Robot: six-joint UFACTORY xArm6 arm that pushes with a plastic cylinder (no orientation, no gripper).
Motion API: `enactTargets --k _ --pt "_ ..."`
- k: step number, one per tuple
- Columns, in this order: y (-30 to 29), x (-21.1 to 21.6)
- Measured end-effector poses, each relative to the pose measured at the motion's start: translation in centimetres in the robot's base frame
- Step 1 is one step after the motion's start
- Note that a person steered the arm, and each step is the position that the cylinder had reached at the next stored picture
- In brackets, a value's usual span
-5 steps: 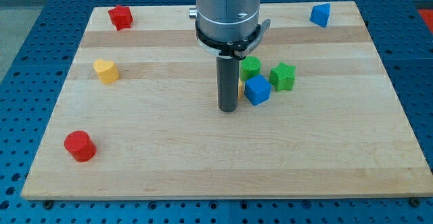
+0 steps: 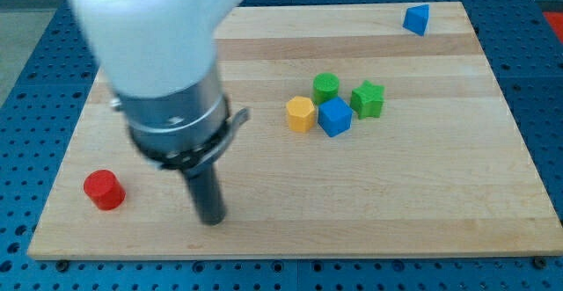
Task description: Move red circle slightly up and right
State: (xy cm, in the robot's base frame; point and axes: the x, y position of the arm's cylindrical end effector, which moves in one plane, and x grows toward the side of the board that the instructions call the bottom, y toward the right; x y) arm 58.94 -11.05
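Red circle (image 2: 104,189) sat near the surface's (image 2: 422,194) bottom-left corner, close to the left edge, upright and on its own. My tip (image 2: 212,220) was down on the surface just to the right of it, near the bottom edge, with a clear gap between them: no contact. No fingers on this rig, just the straight rod, so nothing spread, pressed together or pinching. The arm body was motion-blurred and covered most of the upper-left part of the surface; could not tell what lay behind it. Toward the middle, slightly right of centre and nearer the top edge than the bottom, a tight cluster of four: yellow block (image 2: 301,113), looked hexagonal, on the cluster's left; blue cube (image 2: 334,116) just beside it on the right, touching or nearly so; green circle (image 2: 326,86) behind those two toward the top edge; green block (image 2: 368,99), star-like shape, at the cluster's right, just beside the blue cube. The cluster was well apart from both my tip and the red circle. Blue block (image 2: 417,18), triangular, sat alone near the top-right corner, close to the top edge.
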Motion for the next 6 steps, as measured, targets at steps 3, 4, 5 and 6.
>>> enactTargets --k 3,4,5,6 --pt "-12.9 2.1" --pt "-13.6 0.3" --pt "-13.5 -1.4" --pt "-13.5 -3.3"
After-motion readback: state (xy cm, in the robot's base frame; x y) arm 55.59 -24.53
